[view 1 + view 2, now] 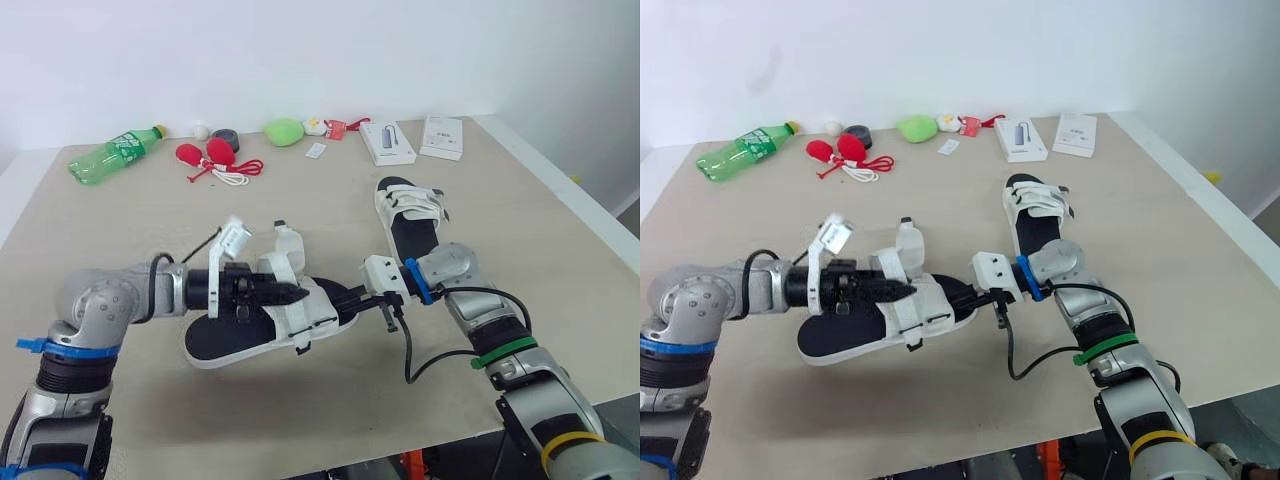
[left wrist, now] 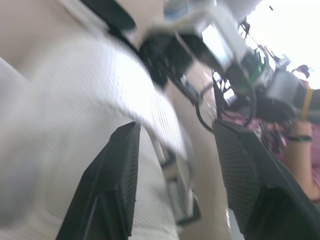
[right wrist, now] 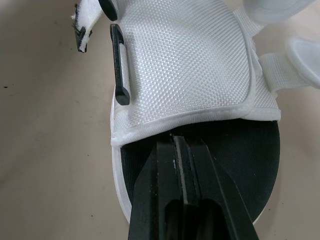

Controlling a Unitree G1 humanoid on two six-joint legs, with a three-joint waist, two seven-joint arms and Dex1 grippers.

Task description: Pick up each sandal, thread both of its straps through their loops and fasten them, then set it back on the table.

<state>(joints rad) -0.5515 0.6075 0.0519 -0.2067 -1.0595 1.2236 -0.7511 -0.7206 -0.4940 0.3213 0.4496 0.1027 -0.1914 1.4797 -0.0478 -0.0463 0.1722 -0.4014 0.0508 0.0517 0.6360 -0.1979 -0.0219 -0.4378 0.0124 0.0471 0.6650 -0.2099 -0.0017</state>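
A white sandal with a black footbed [image 1: 228, 342] lies on the table's near middle, one strap lying across the upper and the other sticking out loose on the far side. My left gripper [image 1: 292, 294] reaches in from the left over the white mesh upper [image 2: 75, 130], fingers [image 2: 117, 185] open with the upper close under them. My right gripper [image 1: 342, 298] comes from the right at the toe end. Its fingers [image 3: 182, 170] are shut, lying over the footbed with the tips at the upper's front edge [image 3: 185, 65]. A black loop [image 3: 120, 65] and a loose strap end [image 3: 82, 30] show beside it. The second sandal [image 1: 410, 215] lies behind, straps across it.
Along the far edge sit a green bottle [image 1: 113, 155], red items with a cord [image 1: 210, 157], a black roll [image 1: 225, 138], a green lump [image 1: 284, 131] and two white boxes [image 1: 388, 142] [image 1: 441, 137]. The table's right edge [image 1: 590, 215] runs diagonally.
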